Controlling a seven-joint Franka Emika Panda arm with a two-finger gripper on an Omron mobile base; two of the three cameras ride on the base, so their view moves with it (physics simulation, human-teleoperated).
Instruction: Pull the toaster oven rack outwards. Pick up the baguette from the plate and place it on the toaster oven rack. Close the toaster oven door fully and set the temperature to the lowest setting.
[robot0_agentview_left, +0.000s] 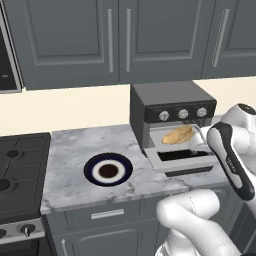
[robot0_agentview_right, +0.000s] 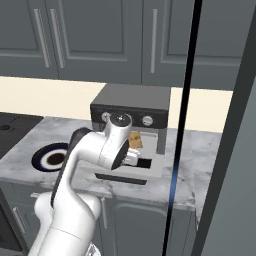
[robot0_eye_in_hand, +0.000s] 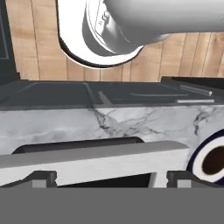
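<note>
We are looking at the baguette (robot0_agentview_left: 178, 134) lying on the toaster oven rack (robot0_agentview_left: 165, 142), which is drawn out of the toaster oven (robot0_agentview_left: 170, 107) in the right half of the left base frame, while the toaster oven door (robot0_agentview_left: 185, 161) is hanging open below it and the plate (robot0_agentview_left: 108, 170) is sitting bare at centre-left on the marble surface (robot0_agentview_left: 70, 150). So we are judging the door closing to be the step in hand. In the hand view the end effector (robot0_eye_in_hand: 100, 178) is sitting along the bottom edge with its tips spread apart, one at lower left and one at lower right, with the silver edge of the door (robot0_eye_in_hand: 94, 159) lying between and just above them and nothing gripped. The risk we are seeing is that the rack is jutting forward: if the door is swung up with it pulled out, the door may jam against the rack or nudge the bread, leaving the door ajar. A push that is off-centre could also slip past the door's edge. The left base frame is giving us the bread's position and the three knobs (robot0_agentview_left: 182, 114) clearly, whereas the right base frame is hiding much of the oven front behind the arm, showing just a tan scrap of bread (robot0_agentview_right: 135, 140). The hand view alone is revealing how the tips are standing relative to the door.
</note>
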